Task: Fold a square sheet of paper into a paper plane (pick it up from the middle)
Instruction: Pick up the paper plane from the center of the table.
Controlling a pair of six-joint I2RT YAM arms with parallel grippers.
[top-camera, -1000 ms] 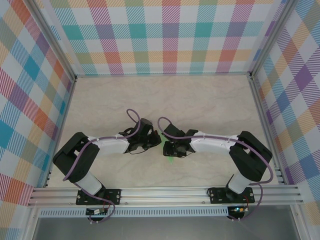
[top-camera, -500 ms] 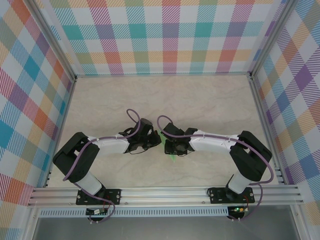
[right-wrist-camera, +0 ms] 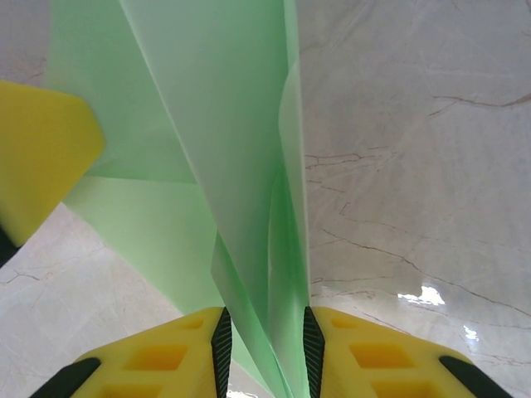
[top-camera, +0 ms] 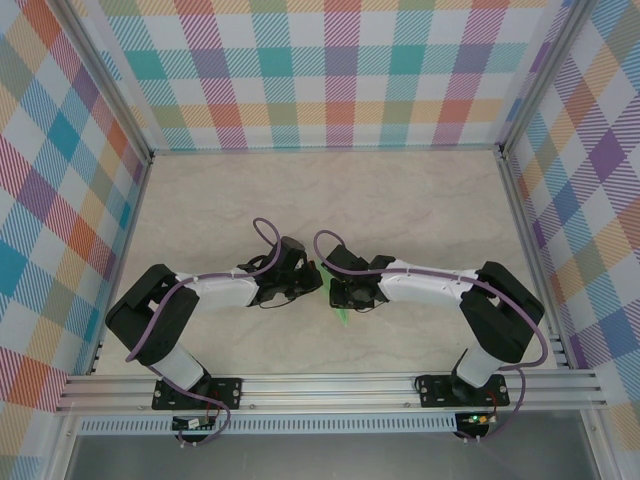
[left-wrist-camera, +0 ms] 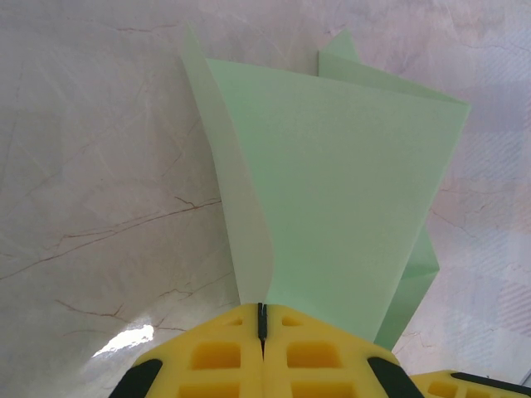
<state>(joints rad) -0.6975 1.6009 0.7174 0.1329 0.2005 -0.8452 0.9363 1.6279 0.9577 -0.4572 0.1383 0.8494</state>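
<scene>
Paper (left-wrist-camera: pixel 332 182): part-folded, held between both grippers over centre of tabletop (top-camera: pixel 400 200).
Left gripper (left-wrist-camera: pixel 261 311): jaws clamped tight on fold edge.
Right gripper (right-wrist-camera: pixel 264 323): jaws part-open, layers loose between, no firm grip evident.
Risks: skewed closing, crease wanders; opposing pull, sheet tears; loose flaps slip out.
Grippers just beside each other, collision risk. Plaid walls (top-camera: pixel 340 80) well apart.
</scene>
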